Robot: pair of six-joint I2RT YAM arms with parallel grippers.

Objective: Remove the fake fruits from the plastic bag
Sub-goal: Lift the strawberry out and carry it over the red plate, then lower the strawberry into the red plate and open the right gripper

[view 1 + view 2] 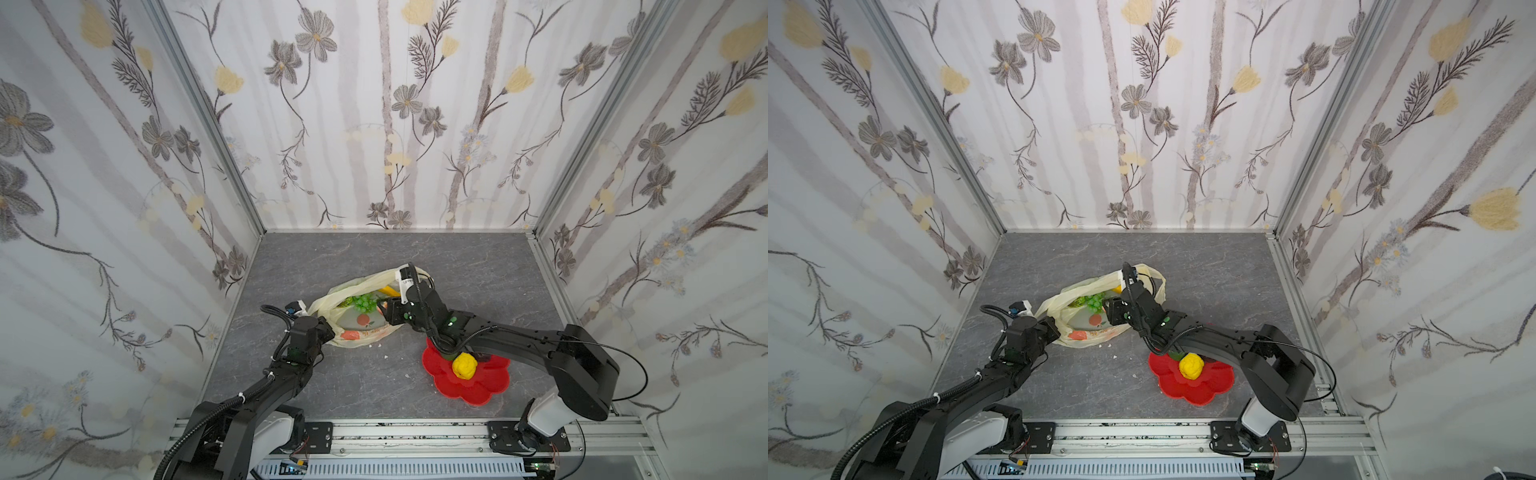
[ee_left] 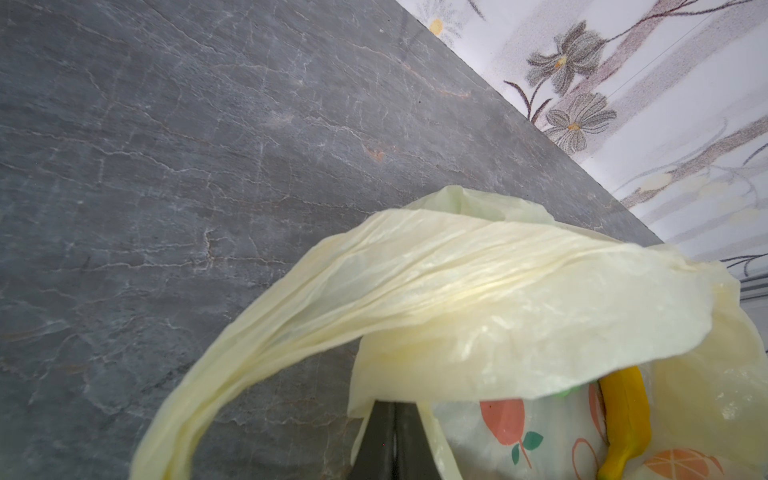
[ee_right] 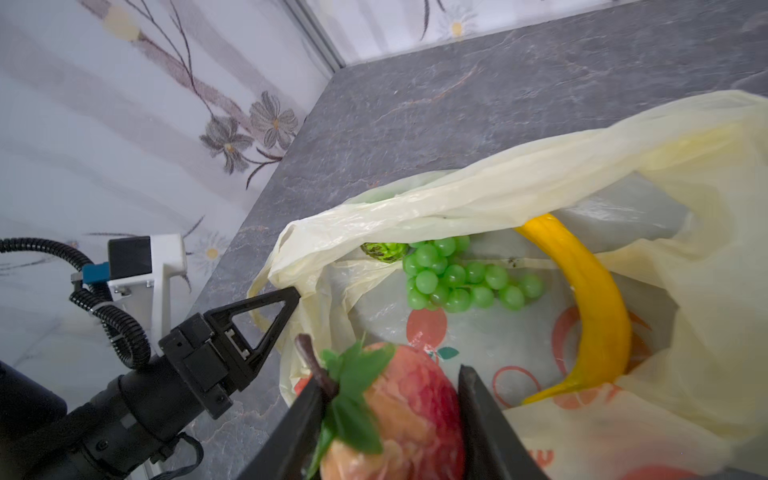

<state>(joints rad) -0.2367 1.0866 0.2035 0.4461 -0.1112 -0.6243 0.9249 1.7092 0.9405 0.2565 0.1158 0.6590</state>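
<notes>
Red stemmed fruit [image 3: 415, 415] sits gripped in the half-open right end effector [image 3: 386, 380] at the mouth of the plastic bag [image 3: 540, 187], whose rim the closed left end effector [image 3: 295, 293] pinches open; banana [image 3: 598, 307] and grapes [image 3: 461, 278] lie just ahead, inside.

Grey tabletop [image 1: 374, 257]: plastic bag [image 1: 357, 332], red dish [image 1: 490, 386]

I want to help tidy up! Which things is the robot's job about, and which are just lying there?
Job: plastic bag, banana, grape bunch, bumpy green fruit, red apple in the right gripper, lemon, red flower dish under it, left gripper pinching the bag.
Just lying about: white crumbs.
</notes>
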